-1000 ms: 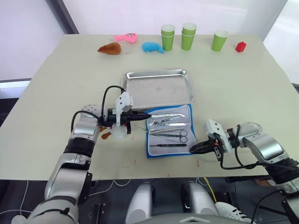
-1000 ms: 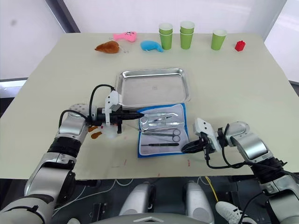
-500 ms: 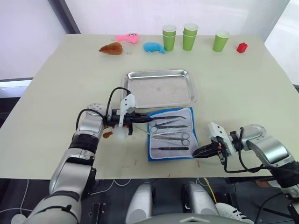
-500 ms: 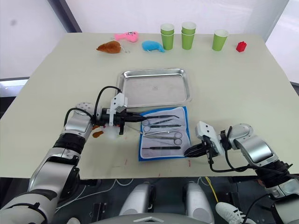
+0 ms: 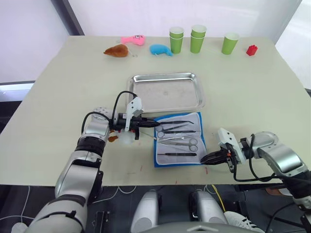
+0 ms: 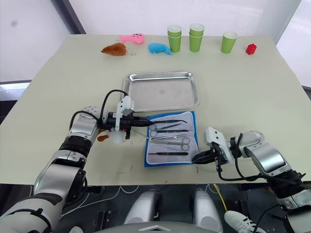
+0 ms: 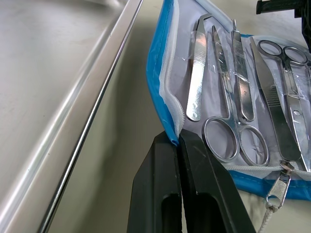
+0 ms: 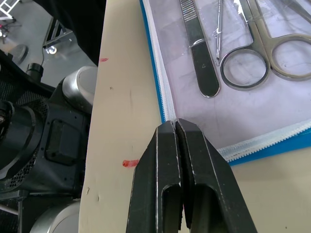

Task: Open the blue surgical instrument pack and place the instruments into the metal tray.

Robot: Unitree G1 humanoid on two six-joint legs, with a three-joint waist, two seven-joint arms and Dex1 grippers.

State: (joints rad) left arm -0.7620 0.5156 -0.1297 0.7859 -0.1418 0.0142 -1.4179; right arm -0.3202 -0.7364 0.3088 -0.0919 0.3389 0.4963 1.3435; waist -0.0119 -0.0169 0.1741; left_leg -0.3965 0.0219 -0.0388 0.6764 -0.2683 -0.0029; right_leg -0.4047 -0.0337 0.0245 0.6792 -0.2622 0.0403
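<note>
Pinching opposite pack [image 5: 177, 140] edges, both hands.

A pale beige table [image 5: 53, 87] carries a row of bystanders along its far edge: a brown plush toy [image 5: 115, 50], a pink plush toy [image 5: 132, 39] just behind it, a small blue plush toy [image 5: 160, 49], then green paper cups, namely a stacked pair [image 5: 176, 39], a second stacked pair [image 5: 197, 38] and a single cup [image 5: 229, 42] set apart, with a small red block [image 5: 251, 49] at the right end. Near the front edge the tabletop shows a few small red marks [image 8: 129, 162], and a small brown object [image 6: 102, 137] lies on its left part.
</note>
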